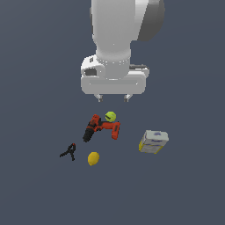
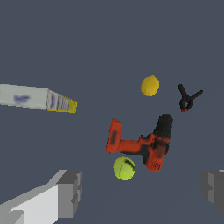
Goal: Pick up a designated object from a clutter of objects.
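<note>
The small black spring clamp (image 1: 69, 152) lies on the dark floor toward the exterior view's left, legs spread, beside the lemon (image 1: 93, 158). It also shows in the wrist view (image 2: 188, 99). The red-and-black drill (image 1: 100, 127) lies in the middle with the green ball (image 1: 110, 116) touching it. My gripper (image 1: 114, 98) hangs open and empty above the ball, well clear of the clamp. Its fingers (image 2: 70, 192) frame the wrist view, wide apart.
A white-and-yellow box (image 1: 154, 141) lies at the exterior view's right, also in the wrist view (image 2: 37, 98). The drill (image 2: 144, 146), ball (image 2: 124, 168) and lemon (image 2: 150, 85) show in the wrist view. The floor is a flat dark grey surface.
</note>
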Controlling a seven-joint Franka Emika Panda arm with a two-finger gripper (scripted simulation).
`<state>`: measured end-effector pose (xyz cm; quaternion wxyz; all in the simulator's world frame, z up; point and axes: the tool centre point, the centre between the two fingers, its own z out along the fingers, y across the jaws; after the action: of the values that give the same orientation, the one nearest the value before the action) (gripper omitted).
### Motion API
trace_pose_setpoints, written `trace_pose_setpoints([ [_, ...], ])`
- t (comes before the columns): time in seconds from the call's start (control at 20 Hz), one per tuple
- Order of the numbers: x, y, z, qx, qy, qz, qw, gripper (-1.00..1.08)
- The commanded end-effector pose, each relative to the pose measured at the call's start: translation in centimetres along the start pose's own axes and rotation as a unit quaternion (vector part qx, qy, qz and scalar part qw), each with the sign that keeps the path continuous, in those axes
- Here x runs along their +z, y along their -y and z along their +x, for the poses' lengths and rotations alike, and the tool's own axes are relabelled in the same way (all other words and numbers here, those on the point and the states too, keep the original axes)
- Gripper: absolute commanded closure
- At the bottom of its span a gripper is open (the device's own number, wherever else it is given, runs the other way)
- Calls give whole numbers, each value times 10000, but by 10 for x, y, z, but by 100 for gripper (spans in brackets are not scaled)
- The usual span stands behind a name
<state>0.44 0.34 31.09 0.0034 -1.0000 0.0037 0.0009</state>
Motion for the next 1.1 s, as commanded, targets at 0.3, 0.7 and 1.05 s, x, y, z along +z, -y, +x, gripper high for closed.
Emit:
trace_pose_setpoints([
  [0.3,8,18,-6,-70,137,90,9998,-92],
  [0.7,11,26,-8,-97,195,127,9997,-92],
  [1.05,27,9,8,32,179,158,9997,-92],
])
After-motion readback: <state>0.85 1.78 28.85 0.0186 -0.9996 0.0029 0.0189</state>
